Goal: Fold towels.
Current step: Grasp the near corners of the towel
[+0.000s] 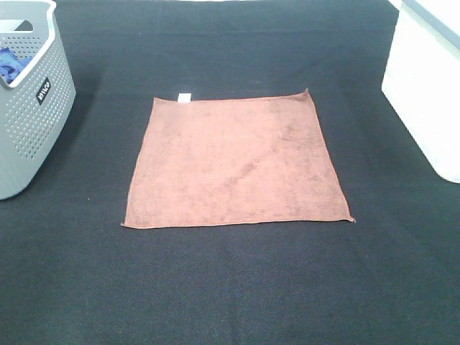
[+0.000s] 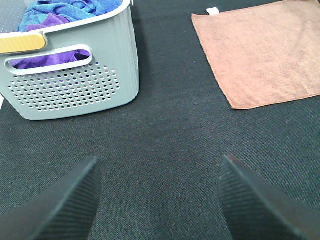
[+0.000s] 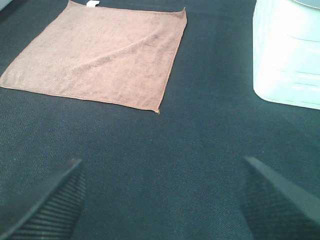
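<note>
Roughly in the middle of the desk (image 1: 230,287) lies the towel (image 1: 237,162), spread flat and unfolded, with its white tag (image 1: 185,97) on the far edge. Neither gripper touches it. The left gripper (image 2: 157,195) hangs over bare desk with its fingers (image 2: 65,205) spread wide. The right gripper (image 3: 160,195) is likewise agape and holds nothing. A grey basket (image 1: 36,122) of blue and purple cloths (image 2: 65,10) stands at the far left corner, and a white bin (image 1: 424,93) at the right edge.
</note>
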Controlling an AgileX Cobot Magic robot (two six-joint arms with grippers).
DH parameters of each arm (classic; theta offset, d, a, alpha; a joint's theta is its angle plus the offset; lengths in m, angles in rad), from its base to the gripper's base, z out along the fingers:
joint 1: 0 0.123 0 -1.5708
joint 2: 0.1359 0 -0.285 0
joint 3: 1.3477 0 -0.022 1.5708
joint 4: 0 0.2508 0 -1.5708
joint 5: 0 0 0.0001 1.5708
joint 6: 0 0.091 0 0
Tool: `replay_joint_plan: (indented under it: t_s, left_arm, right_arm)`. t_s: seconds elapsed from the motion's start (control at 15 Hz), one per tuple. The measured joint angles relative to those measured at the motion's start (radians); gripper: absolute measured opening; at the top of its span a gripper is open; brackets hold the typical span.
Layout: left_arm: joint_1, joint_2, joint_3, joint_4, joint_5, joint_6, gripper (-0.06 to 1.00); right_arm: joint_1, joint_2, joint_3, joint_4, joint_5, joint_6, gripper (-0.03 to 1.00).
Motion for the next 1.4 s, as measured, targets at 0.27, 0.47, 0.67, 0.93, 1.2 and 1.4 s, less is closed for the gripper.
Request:
replay_joint_plan:
  t_s: [0.27,0.47,0.67,0.93,1.2,1.4]
  left_arm:
    - [0.0,0.0,0.0,0.0,0.0,0.0,0.64]
    - [0.0,0.0,0.0,0.0,0.0,0.0,0.64]
    - [0.0,0.0,0.0,0.0,0.0,0.0,0.64]
    - [0.0,0.0,0.0,0.0,0.0,0.0,0.64]
    - [0.0,0.0,-0.019,-0.014,-0.118,-0.001,0.64]
    - [0.0,0.01,-0.014,-0.086,-0.227,-0.035,0.64]
  right_arm:
    - [0.0,0.0,0.0,0.0,0.0,0.0,0.78]
    - [0.0,0.0,0.0,0.0,0.0,0.0,0.78]
    - [0.0,0.0,0.0,0.0,0.0,0.0,0.78]
    - [0.0,0.0,0.0,0.0,-0.001,0.024,0.77]
    - [0.0,0.114,-0.016,0.0,-0.091,0.027,0.76]
    - [0.0,0.23,-0.035,0.0,-0.145,0.027,0.76]
